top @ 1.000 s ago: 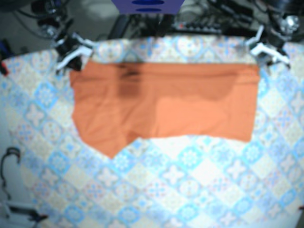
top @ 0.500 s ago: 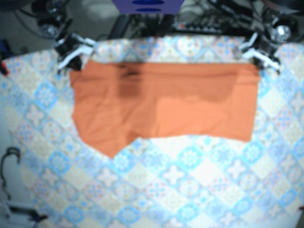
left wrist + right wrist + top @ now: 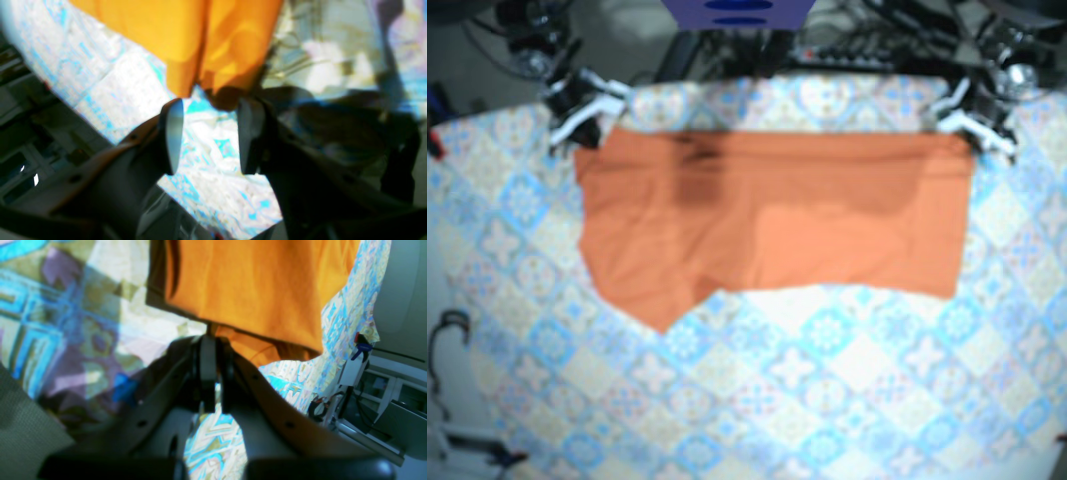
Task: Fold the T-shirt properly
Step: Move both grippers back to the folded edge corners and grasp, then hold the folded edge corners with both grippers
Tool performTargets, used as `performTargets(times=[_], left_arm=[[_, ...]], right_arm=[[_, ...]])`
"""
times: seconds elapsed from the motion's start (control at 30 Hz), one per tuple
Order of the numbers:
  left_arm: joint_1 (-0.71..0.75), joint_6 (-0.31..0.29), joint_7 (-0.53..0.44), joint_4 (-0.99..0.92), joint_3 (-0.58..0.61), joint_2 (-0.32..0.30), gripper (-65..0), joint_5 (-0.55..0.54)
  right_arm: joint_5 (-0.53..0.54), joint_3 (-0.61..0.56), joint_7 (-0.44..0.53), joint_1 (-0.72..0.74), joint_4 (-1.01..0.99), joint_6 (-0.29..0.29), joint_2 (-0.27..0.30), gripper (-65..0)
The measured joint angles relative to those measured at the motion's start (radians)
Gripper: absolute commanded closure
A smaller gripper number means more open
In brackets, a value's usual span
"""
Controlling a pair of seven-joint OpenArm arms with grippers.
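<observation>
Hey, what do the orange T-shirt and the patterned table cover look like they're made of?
T-shirt: looks like soft matte knit fabric, probably cotton jersey; it lies limp with shallow creases and folded layers. Table cover: seems to be a thin printed sheet, cloth or perhaps oilcloth; its tile pattern wrinkles slightly, but blur hides the weave and any sheen.
</observation>
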Motion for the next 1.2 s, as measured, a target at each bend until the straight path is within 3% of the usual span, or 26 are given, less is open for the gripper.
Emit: performTargets(times=[1.2], left_arm=[[-0.053,0.003,-0.078,-0.132,0.023,0.002,-26.1,0.004]], right_arm=[[-0.007,0.002,0.000,0.000,0.011,0.005,-0.011,-0.2]])
